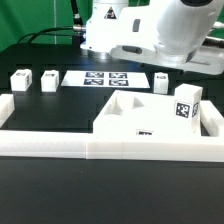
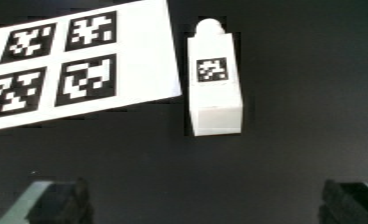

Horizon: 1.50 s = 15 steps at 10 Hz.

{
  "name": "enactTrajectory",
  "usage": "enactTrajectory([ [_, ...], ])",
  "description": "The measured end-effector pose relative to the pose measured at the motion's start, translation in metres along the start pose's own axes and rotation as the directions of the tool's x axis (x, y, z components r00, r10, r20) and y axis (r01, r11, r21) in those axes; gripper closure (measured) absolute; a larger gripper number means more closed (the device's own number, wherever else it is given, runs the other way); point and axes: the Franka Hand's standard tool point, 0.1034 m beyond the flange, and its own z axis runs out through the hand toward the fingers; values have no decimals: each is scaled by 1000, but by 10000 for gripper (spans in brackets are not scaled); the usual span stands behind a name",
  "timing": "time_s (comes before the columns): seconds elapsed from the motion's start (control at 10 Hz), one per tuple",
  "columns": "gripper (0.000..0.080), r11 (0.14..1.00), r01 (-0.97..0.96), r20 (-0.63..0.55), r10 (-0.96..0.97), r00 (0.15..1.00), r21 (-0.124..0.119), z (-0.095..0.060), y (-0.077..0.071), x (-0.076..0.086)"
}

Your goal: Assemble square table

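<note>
The square tabletop (image 1: 135, 122) is a thick white slab at the front of the exterior view's right, with a small tag on its near edge. One tagged leg (image 1: 187, 105) stands upright at its right corner. Two legs (image 1: 19, 80) (image 1: 49, 78) lie at the exterior view's left. Another leg (image 1: 162, 81) lies just right of the marker board (image 1: 97, 78). In the wrist view that leg (image 2: 215, 85) lies on the black mat beside the marker board (image 2: 65, 65). My gripper (image 2: 204, 205) is open and empty, some way above the mat and short of the leg, with both fingertips (image 2: 56, 200) spread wide.
A long low white border wall (image 1: 60, 142) runs along the front and turns back at the exterior view's left. The white arm (image 1: 150, 30) hangs over the back of the table. Black cables lie behind it.
</note>
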Motion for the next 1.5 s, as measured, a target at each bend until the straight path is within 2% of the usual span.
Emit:
enactTrajectory([
  [0.2, 151, 998, -35, 30, 34, 999, 47, 25, -5, 0],
  [0.4, 151, 997, -57, 16, 56, 998, 50, 39, -11, -8],
  [0.5, 151, 996, -82, 5, 82, 997, 39, 45, -15, -11],
  [0.7, 151, 995, -88, 8, 88, 996, 47, 44, -11, -9],
  [1.0, 151, 996, -80, 6, 80, 997, 46, 45, -11, -9],
  [1.1, 151, 999, -4, -1, 4, 1000, 35, 54, -16, -12],
  [1.2, 151, 996, 81, -11, -80, 997, 36, 59, -21, -16],
  [1.5, 151, 996, 78, -5, -78, 997, 39, 66, -21, -20],
])
